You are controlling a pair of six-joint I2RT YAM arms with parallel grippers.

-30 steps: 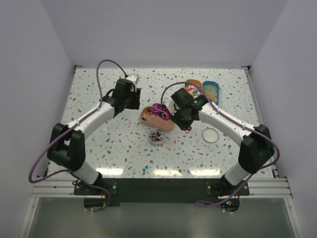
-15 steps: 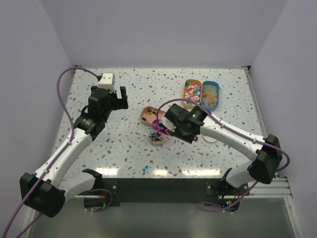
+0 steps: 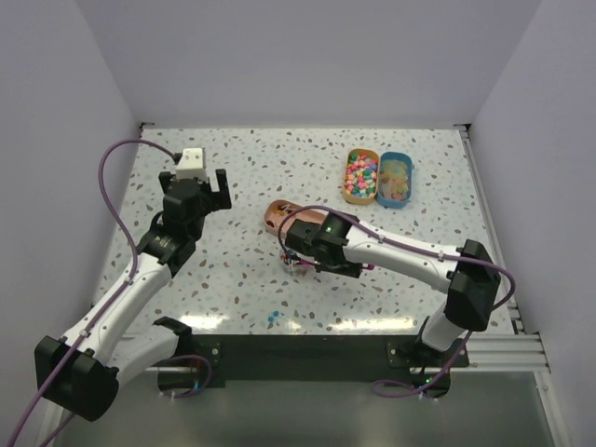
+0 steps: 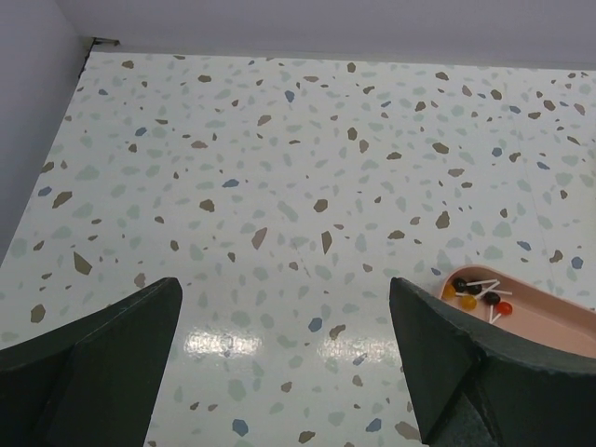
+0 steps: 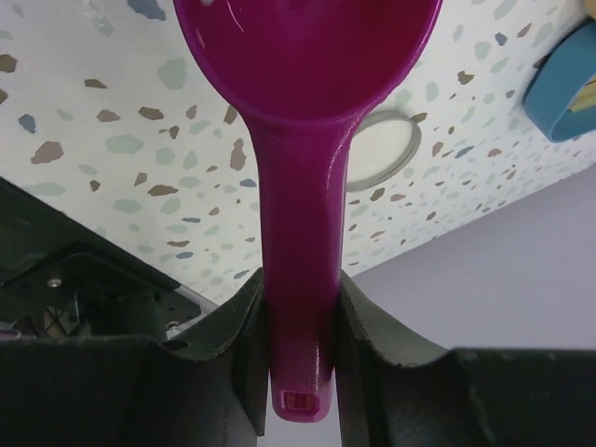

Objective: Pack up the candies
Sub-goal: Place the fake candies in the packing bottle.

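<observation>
the left gripper (image 4: 284, 349) hangs wide open and empty, well apart from the work. the tiny dark mixed candies (image 3: 297, 268) sit in a small clear cup (image 3: 300, 271) just beneath the right gripper (image 5: 300, 312). that gripper is clamped on the handle of the magenta plastic scoop (image 5: 303, 84), whose bowl points straight ahead of the fingers. the right arm is far nearer.

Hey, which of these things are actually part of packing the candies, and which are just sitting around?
In use: purple scoop, gripped by the right tool; dark candies in the clear cup.
Lying about: orange tray of pastel candies; blue tray of tan candies; loose blue bits.
</observation>
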